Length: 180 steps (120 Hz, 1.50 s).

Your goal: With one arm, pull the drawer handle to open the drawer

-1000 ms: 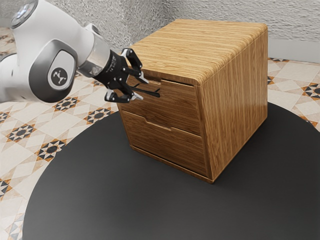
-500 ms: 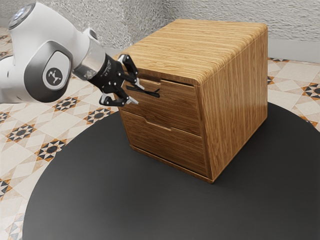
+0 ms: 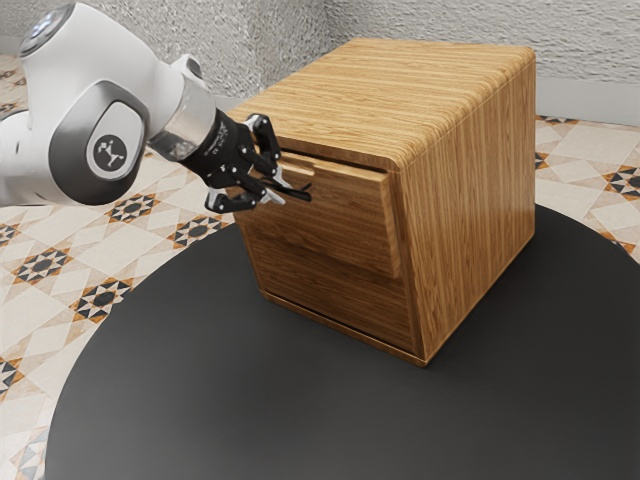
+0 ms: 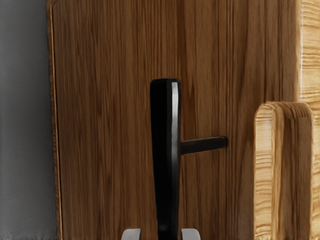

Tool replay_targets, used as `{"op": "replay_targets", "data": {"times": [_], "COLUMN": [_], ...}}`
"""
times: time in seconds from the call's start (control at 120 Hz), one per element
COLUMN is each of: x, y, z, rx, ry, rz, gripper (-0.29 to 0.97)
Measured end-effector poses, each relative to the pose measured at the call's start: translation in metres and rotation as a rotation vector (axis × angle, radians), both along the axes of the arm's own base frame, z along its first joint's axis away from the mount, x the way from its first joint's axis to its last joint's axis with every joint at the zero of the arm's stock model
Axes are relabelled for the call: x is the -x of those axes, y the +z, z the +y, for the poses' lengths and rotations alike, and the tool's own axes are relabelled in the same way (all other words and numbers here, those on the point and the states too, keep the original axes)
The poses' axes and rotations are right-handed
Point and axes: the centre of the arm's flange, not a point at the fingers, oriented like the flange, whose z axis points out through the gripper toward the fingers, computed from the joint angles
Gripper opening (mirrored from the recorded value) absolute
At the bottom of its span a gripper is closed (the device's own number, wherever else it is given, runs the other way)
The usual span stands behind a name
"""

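In the exterior view your gripper [image 3: 272, 187] is clamped narrowly on the black drawer handle [image 3: 292, 191], toward the exterior view's left of the upper drawer [image 3: 340, 215]; that drawer juts partly out of the wooden cabinet [image 3: 400, 90] on the dark table [image 3: 250, 400]; in the wrist view the drawer handle [image 4: 165, 150] runs between your fingertips [image 4: 131, 234]

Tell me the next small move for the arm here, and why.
Probably pull the gripper straight back along the drawer's slide, away from the cabinet. It is shut on the black handle, and the upper drawer stands only partly out, its front proud of the lower drawer, so the opening looks unfinished.
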Motion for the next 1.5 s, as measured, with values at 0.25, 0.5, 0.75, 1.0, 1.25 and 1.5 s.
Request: {"op": "replay_targets", "data": {"times": [0.25, 0.5, 0.75, 1.0, 1.25, 1.5], "x": [0.001, 0.018, 0.037, 0.054, 0.08, 0.096], "y": [-0.003, -0.002, -0.002, 0.0, -0.004, -0.008], "z": [0.001, 0.002, 0.003, 0.003, 0.006, 0.007], "rx": [-0.005, -0.002, 0.004, 0.009, 0.02, 0.026], "ry": [-0.008, -0.012, -0.012, -0.014, -0.012, -0.01], "rz": [0.007, 0.005, 0.005, -0.001, 0.0, 0.001], "gripper": [-0.04, -0.03, -0.02, -0.01, -0.01, -0.01]}}
